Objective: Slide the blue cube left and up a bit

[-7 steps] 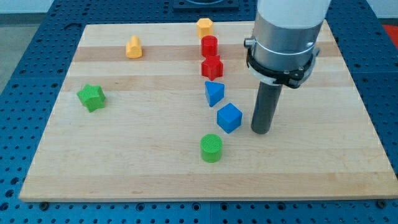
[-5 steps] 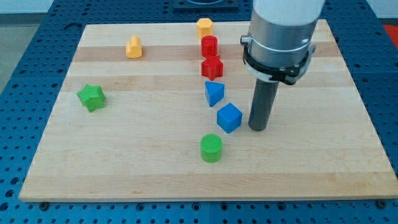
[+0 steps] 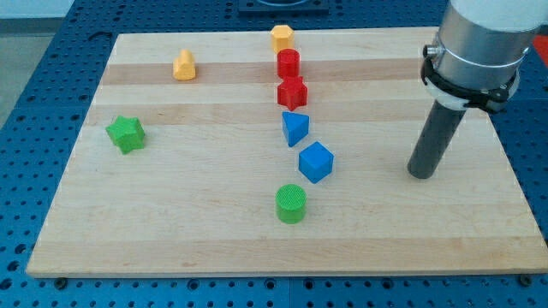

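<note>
The blue cube [image 3: 316, 162] lies on the wooden board [image 3: 171, 214] a little right of centre. My tip [image 3: 419, 174] rests on the board well to the right of the cube, at about the same height in the view, with a wide gap between them. A blue triangular block [image 3: 294, 128] lies just above and left of the cube. A green cylinder [image 3: 291, 204] lies below and left of it.
A red block [image 3: 292, 92], a red cylinder [image 3: 288, 63] and an orange block [image 3: 282, 38] form a column above the blue triangle. Another orange block [image 3: 183, 65] sits at the upper left. A green star-shaped block [image 3: 127, 133] lies at the left.
My tip first moved a little left toward the blue cube, then swung far to the right, away from it. No block has moved.
</note>
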`<action>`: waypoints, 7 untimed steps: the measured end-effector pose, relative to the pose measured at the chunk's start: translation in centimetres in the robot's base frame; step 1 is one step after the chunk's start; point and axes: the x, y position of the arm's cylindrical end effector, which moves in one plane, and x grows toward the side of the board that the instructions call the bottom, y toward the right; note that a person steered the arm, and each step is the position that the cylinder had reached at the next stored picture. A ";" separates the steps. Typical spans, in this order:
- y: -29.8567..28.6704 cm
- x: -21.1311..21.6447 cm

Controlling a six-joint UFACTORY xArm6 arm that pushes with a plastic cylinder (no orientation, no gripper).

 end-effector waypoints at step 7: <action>-15.6 2.0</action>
